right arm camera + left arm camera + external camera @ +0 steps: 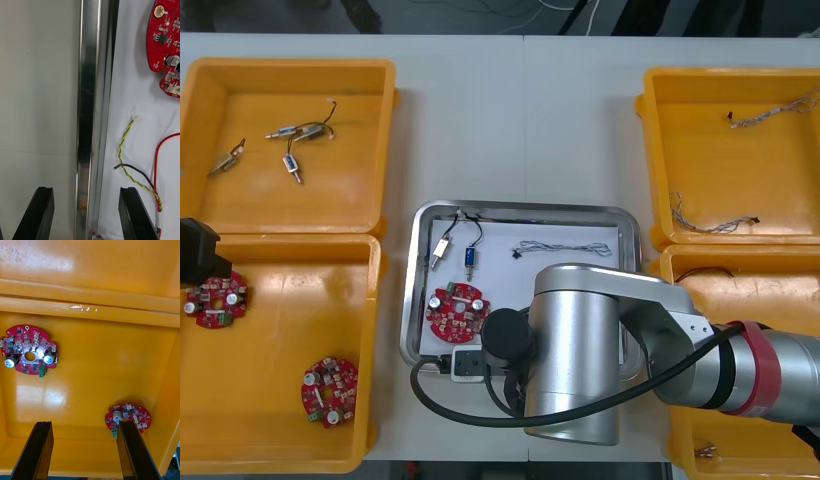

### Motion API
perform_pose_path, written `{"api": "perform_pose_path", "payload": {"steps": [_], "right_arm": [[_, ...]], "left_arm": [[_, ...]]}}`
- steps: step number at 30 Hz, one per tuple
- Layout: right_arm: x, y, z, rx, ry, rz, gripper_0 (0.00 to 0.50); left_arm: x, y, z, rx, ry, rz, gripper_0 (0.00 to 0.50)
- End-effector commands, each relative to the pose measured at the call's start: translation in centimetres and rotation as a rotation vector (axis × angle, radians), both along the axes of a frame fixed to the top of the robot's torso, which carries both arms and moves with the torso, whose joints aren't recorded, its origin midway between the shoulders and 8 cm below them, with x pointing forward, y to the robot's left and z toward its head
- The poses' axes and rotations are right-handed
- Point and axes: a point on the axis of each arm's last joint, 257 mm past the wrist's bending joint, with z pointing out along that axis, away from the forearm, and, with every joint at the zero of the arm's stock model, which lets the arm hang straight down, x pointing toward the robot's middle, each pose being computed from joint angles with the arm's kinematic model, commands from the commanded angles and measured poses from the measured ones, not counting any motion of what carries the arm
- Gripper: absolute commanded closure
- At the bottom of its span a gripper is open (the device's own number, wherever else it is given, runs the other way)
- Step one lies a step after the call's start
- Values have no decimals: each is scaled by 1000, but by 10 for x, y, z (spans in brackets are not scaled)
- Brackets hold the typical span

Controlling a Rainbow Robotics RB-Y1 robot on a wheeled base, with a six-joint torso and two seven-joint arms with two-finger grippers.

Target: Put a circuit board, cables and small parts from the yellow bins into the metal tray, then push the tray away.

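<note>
The metal tray (pixel 629 228), white inside, holds a round red circuit board (pixel 458 310), two small metal parts (pixel 442 250), and a twisted blue and white cable (pixel 560 247). My right arm (pixel 580 350) covers the tray's near side. In the right wrist view my right gripper (pixel 86 191) is open and straddles the tray's shiny rim (pixel 88 112). One finger is over the table, the other inside near a green and yellow cable (pixel 127 157), a black cable (pixel 135 170) and the board (pixel 167 45). My left gripper (pixel 84 427) hangs open over the near-left yellow bin (pixel 93 360).
The near-left bin (pixel 280 330) holds two circuit boards (pixel 218 300) (pixel 330 390), and my left gripper (pixel 198 252) is at its far-left corner. The far-left bin (pixel 290 200) holds several small metal parts. Cables (pixel 710 225) lie in the far-right bin (pixel 720 160).
</note>
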Motion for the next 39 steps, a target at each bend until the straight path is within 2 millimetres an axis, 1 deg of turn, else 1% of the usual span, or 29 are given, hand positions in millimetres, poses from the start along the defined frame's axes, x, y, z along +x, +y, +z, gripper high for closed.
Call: {"api": "perform_pose_path", "payload": {"steps": [1, 9, 23, 30, 39], "right_arm": [[-11, 12, -13, 11, 10, 34, 0], [-16, 20, -20, 32, 10, 32, 0], [-20, 18, -32, 22, -32, 23, 0], [-22, 24, -32, 33, -40, 21, 0], [-19, 31, -28, 49, -58, 17, 0]], "left_arm": [[-3, 13, 11, 82, -20, -63, 0], [-3, 13, 11, 82, -20, -63, 0], [-3, 13, 11, 82, -20, -63, 0], [-3, 13, 11, 82, -20, -63, 0], [-3, 13, 11, 82, -20, -63, 0]]}}
